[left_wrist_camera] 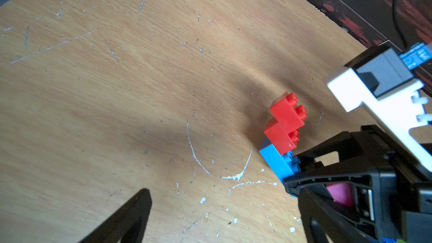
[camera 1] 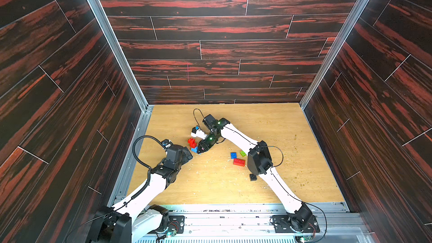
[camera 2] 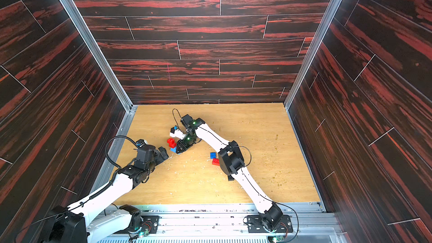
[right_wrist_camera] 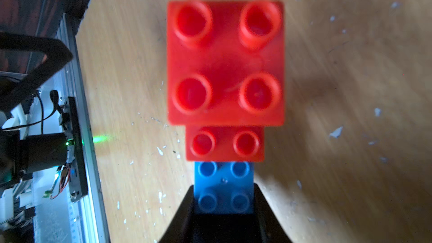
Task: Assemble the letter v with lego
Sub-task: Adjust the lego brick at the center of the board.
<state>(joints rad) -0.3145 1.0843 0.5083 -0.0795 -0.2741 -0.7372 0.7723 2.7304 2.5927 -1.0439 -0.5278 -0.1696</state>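
**Right hand grips the brick stack; left hand wide open beside it**

**Top views.** In both top views the right hand is clamped on the light blue brick at the foot of a small stack. Two red bricks step up from that brick. The left hand sits just beside the stack, spread wide with nothing between its fingers. Four loose pieces lie on the table near the right arm. They are a blue brick, a green brick, a long red brick and, nearer the front edge, a black brick.

**Left wrist view.** One finger of the left hand reaches over bare, scratched table and touches nothing. The stack has its studs turned toward the right hand, whose tips pinch the light blue brick. Whether the stack rests on the table or hangs just above it I cannot tell. A pink patch shows inside the right hand's frame, and what it is I cannot tell. A blue tag above a white bracket carries pale marks too blurred to read.

**Right wrist view.** The right hand is closed on both sides of the light blue brick. The red bricks face the camera studs-on. The studs are too soft to read any lettering.
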